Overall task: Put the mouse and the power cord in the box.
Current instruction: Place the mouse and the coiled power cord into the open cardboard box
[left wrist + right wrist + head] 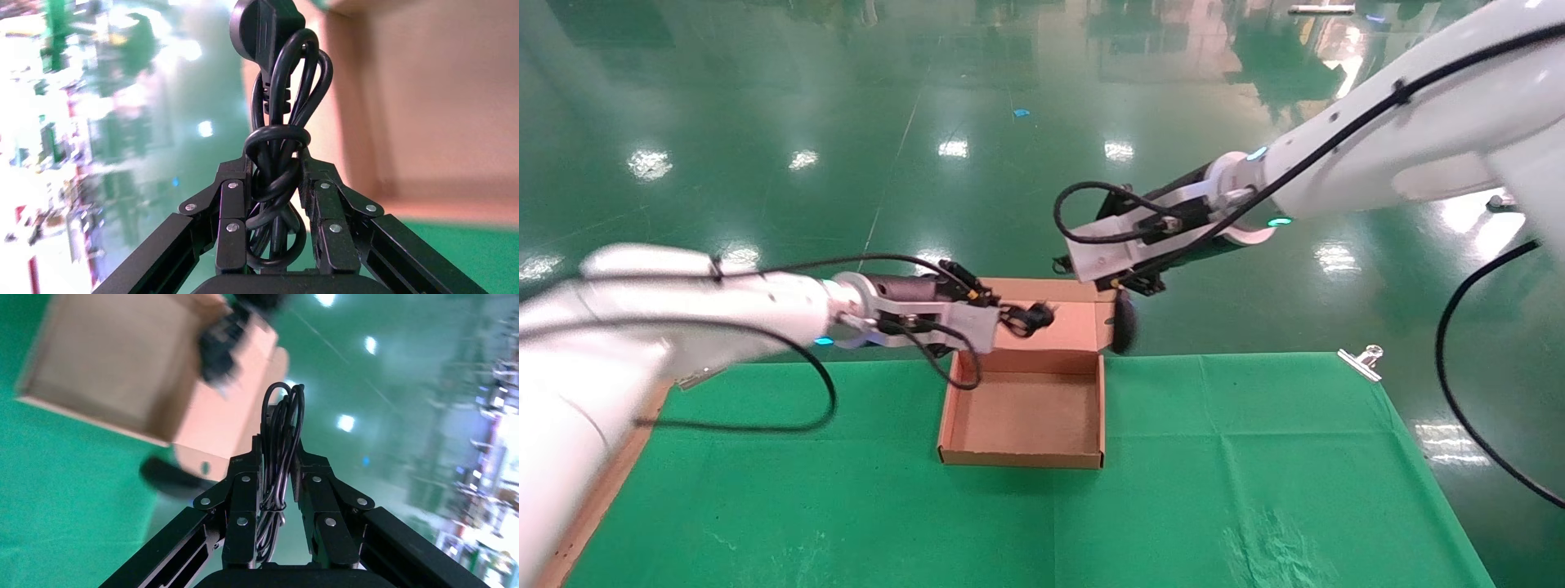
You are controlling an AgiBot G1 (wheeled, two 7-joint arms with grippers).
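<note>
Box (1026, 420) sat open on the green cloth (1254, 490) covering the table, near the far edge, flap lid raised behind it. Plain brown cardboard; no print, label or brand readable on it from any view.

Left gripper (1019, 320) hung in front of the raised flap, above the box's far wall. Fingers (232, 208) closed on the power cord (278, 153), which was bundled and knotted on itself; the chunky plug stuck out beyond the fingertips. In the head view the bundle (1032, 317) showed dark against the flap. No marking legible on the plug.

Right gripper (1128, 286) hovered at the flap's right corner, beyond the table's far edge. Fingers (242, 502) pinched a coiled thin black cable (280, 447). Mouse (1124, 325) hung below the gripper, just beside the flap's right side tab, clear of the cloth and outside the box. In the right wrist view it showed as a dark blurred oval (171, 476) beside a tab with a small round hole. No logo could be made out.

Metal clip (1362, 360) held the cloth at the far right corner.
</note>
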